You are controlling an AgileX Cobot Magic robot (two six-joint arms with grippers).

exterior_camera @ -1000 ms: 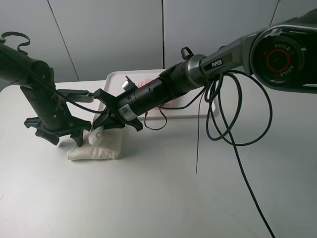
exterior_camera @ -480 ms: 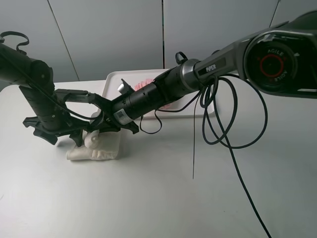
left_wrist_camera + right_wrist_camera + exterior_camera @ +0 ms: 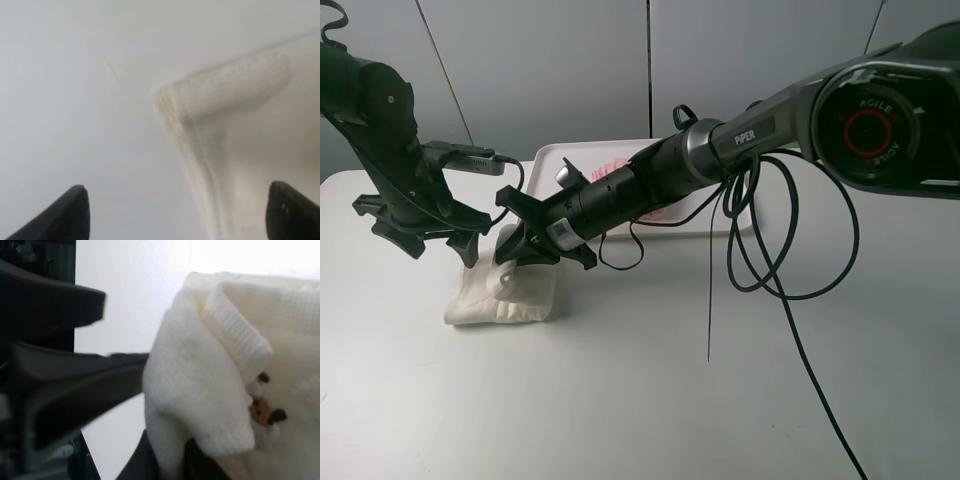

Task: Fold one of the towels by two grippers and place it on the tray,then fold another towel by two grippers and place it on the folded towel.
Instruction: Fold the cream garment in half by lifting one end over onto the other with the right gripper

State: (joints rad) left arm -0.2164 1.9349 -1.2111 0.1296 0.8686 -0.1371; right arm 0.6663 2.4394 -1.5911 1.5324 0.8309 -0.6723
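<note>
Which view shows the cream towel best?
The exterior high view: the whole towel on the table. The right wrist shows only a bunched fold with a small brown motif; the left wrist is blurred.

Cream towel (image 3: pixel 503 295) bunched left of center; right gripper (image 3: pixel 525 243) on its top edge, left gripper (image 3: pixel 470 240) just above, tray (image 3: pixel 555 160) behind.
</note>
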